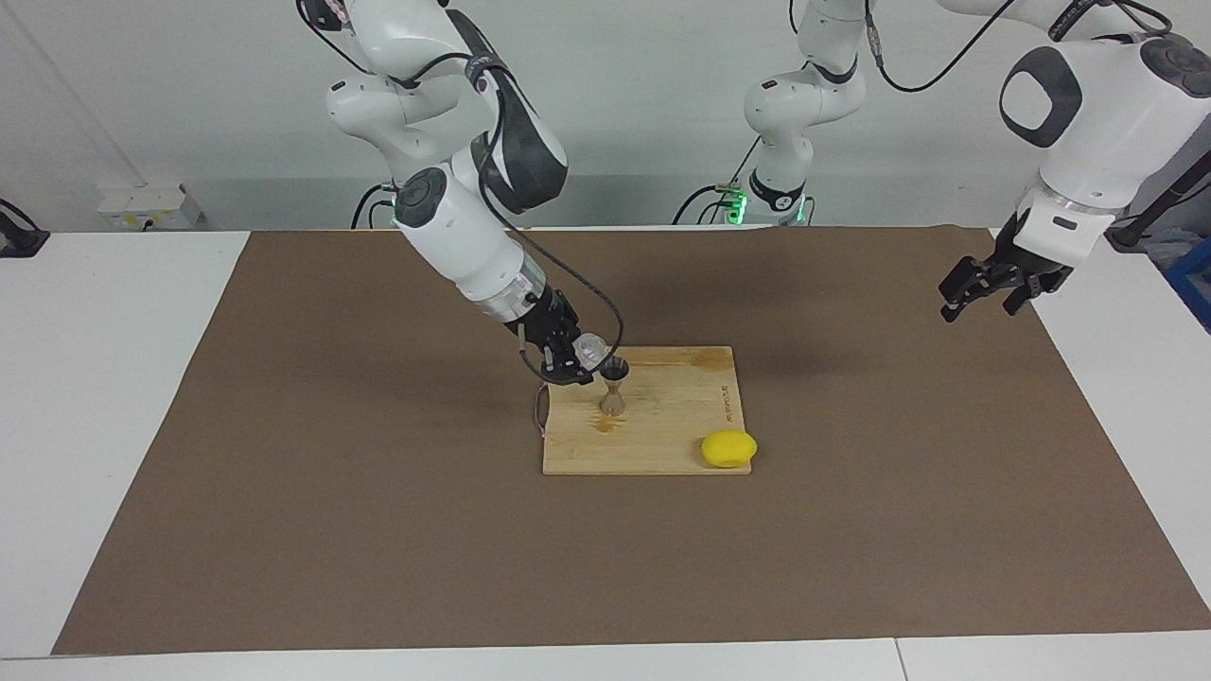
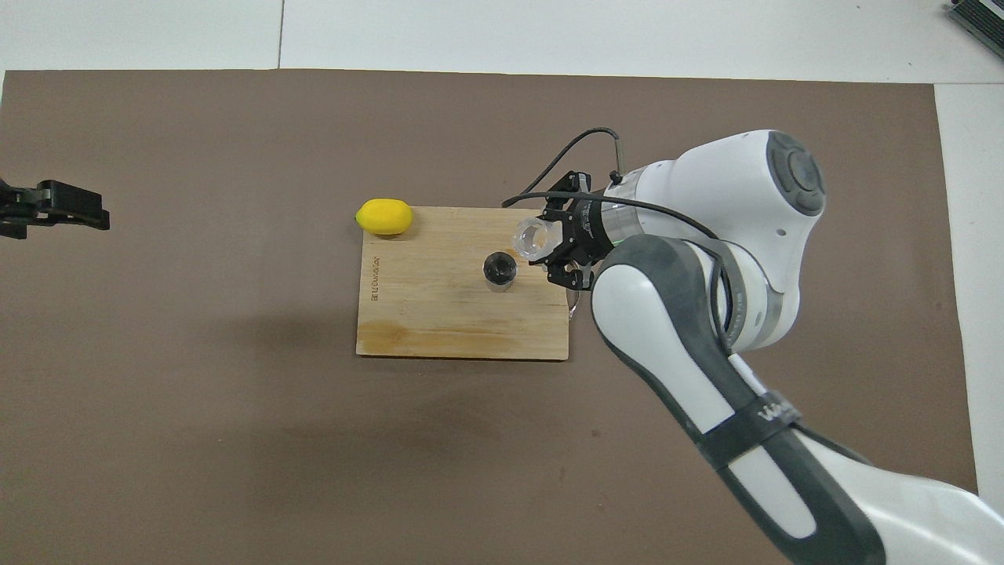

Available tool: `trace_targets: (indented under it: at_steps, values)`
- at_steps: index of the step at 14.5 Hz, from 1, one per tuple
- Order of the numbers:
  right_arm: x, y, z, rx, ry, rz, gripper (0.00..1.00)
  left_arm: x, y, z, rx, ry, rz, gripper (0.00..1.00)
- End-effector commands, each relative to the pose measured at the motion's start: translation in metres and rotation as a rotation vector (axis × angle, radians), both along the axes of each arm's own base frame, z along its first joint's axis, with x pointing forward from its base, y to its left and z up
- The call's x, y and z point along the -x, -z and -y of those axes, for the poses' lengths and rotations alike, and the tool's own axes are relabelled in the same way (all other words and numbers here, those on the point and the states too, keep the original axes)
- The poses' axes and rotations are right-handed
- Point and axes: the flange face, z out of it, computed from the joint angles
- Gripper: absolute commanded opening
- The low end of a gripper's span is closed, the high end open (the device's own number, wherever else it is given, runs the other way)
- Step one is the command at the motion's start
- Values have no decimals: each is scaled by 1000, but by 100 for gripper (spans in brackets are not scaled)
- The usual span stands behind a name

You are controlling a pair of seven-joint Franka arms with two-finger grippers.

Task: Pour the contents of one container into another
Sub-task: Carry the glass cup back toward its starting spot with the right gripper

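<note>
Right gripper [image 1: 579,361]: jaws clamped on the glass tumbler [image 1: 593,352]; raised over the cutting board [image 1: 662,435], at the board's edge toward the right arm's end.
Glass tumbler: tipped on its side, mouth turned toward the jigger [image 1: 613,386]; in the overhead view it sits at about 1 o'clock from the jigger, just beside its rim.
Jigger: metal, hourglass-shaped; upright on the cutting board, near the board's middle.
Lemon [image 1: 728,448]: yellow; at about 10 o'clock from the jigger in the overhead view, on the board's corner away from the robots, toward the left arm's end.
Cutting board: wooden; flat on the brown mat [image 1: 284,473] covering the tabletop [image 1: 95,378].
Left gripper [image 1: 984,288]: jaws spread wide, holding nothing; waits in the air over the mat's edge at the left arm's end.
</note>
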Motion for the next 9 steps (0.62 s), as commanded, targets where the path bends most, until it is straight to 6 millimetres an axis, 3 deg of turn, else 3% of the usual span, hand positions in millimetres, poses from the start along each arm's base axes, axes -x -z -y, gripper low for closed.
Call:
trace_targets:
  at_steps: [1,5,9]
  values:
    - [-9,-7,42,-133,2,-13,0,3,-12,4,-27,3,-13,100]
    - [-16,4,111,-244,72,3,0,9,-15,16,-25,15,-42,100]
    - [-10,38,170,-376,155,15,0,22,-30,21,-26,5,-41,100]
